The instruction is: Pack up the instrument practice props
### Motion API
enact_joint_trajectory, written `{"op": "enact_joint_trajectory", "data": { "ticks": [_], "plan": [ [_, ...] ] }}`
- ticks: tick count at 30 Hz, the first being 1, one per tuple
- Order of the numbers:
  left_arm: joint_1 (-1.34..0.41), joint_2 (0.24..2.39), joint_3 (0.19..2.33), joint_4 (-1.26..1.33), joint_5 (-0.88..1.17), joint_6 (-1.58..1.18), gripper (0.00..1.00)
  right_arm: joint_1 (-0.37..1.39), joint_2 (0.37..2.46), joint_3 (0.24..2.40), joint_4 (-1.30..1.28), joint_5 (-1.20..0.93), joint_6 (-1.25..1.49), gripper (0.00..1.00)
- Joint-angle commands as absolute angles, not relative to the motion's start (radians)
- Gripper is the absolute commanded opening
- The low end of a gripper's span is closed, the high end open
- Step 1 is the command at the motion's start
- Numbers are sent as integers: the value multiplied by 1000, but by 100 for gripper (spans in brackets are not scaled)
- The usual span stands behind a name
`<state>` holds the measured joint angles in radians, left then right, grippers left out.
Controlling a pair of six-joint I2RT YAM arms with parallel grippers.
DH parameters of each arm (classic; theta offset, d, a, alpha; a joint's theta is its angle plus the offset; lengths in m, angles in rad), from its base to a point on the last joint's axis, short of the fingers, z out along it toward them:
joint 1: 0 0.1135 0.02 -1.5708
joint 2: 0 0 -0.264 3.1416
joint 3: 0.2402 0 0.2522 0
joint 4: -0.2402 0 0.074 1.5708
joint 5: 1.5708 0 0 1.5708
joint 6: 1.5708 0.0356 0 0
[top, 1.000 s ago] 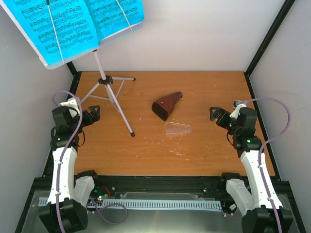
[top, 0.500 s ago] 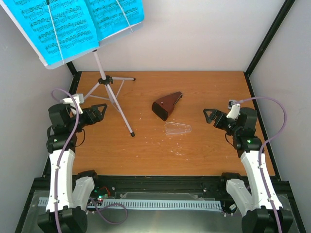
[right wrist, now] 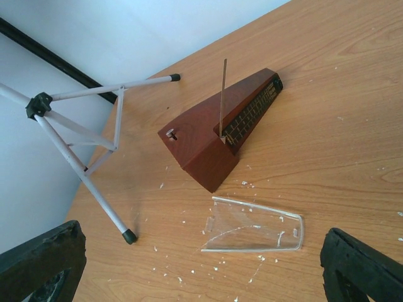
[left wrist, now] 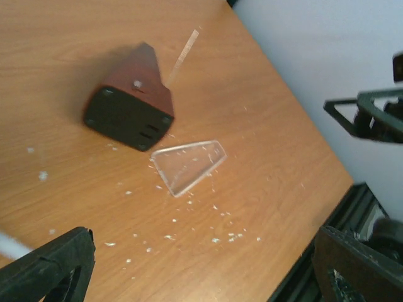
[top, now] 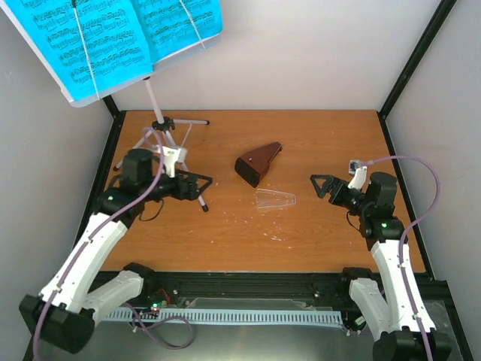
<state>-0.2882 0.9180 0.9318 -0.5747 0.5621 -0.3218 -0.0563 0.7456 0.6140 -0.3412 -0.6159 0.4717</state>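
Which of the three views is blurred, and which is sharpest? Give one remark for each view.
Top view: even light, metronome small but sharp. Left wrist view: soft all over, the stand leg a white smear. Right wrist view: sharpest, the cover clear with bright edges.

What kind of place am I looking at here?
Probably a robot test cell staged for music practice: left arm and right arm mounted at a white-walled wooden table, with a music stand, sheet music and a metronome.

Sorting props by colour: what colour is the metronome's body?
The metronome is reddish brown, clearest in the right wrist view.
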Motion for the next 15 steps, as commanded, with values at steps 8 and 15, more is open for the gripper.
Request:
{"op": "enact_joint_trajectory", "data": {
  "ticks": [8,15],
  "plan": [
    [-684,1405,1270,-539,261,-276,98,-58,751,591,-341,-670,449,100],
    [-682,1780,1633,-653,161,-163,99,-58,772,606,-336,-687,434,100]
  ]
}}
